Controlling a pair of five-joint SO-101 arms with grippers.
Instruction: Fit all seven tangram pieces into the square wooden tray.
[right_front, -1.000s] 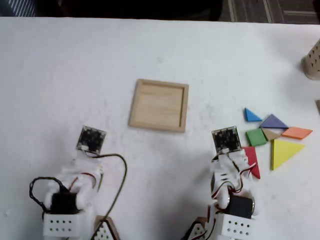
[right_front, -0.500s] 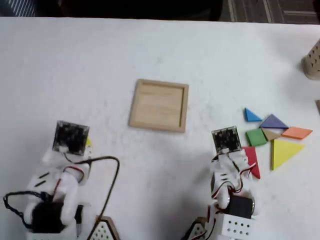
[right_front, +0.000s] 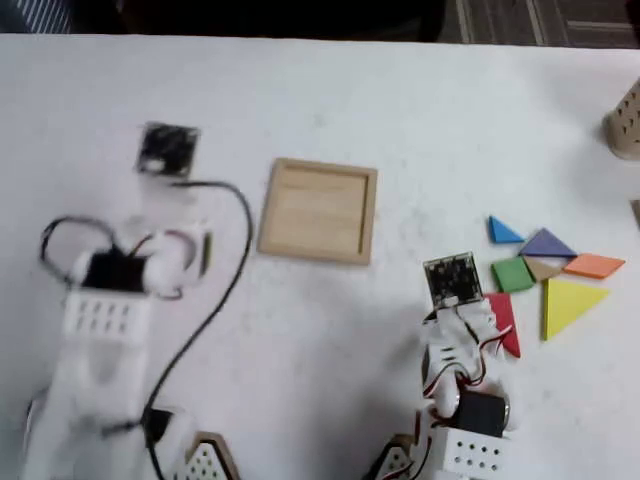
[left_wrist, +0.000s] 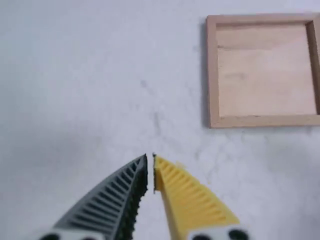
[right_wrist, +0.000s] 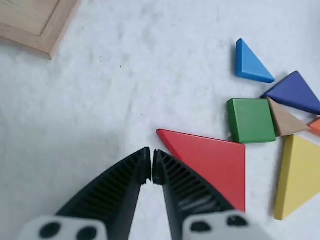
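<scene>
Along the left side of the counter (right_front: 330, 90): the left arm (right_front: 110, 290), extended over white surface, well short of the counter's far edge. Left claw (left_wrist: 150, 159) pressed together, grey and yellow fingers meeting at the tips and gripping nothing, hanging over the counter with the square wooden tray (left_wrist: 264, 70) off to one side and apart from it. Open room all round that claw.

Near the middle: the tray (right_front: 318, 212), lying flat, raised rim on all four sides, wood floor showing from rim to rim, turned slightly against the counter's edges. Wide open counter beyond it and on both flanks, with an open strip between its right rim and the pieces.

Right of the tray, toward the near edge: the right arm (right_front: 462, 350). Right claw (right_wrist: 151, 156) closed too, black tips together, holding nothing, just beside the sharp corner of the red triangle (right_wrist: 212, 162); whether touching it, impossible to tell.

Farther right, clustered and well apart from the tray: seven pieces, all on the counter. Five triangles: the red triangle, a blue triangle (right_front: 503, 231), a purple triangle (right_front: 548, 243), a small tan triangle (right_front: 543, 267), a large yellow triangle (right_front: 568, 304). One green square (right_front: 512, 273), set against the tan triangle. One orange parallelogram (right_front: 594, 265). Two arms, one tray.

At the right edge: a perforated tan object (right_front: 625, 122), cut off by the frame.
</scene>
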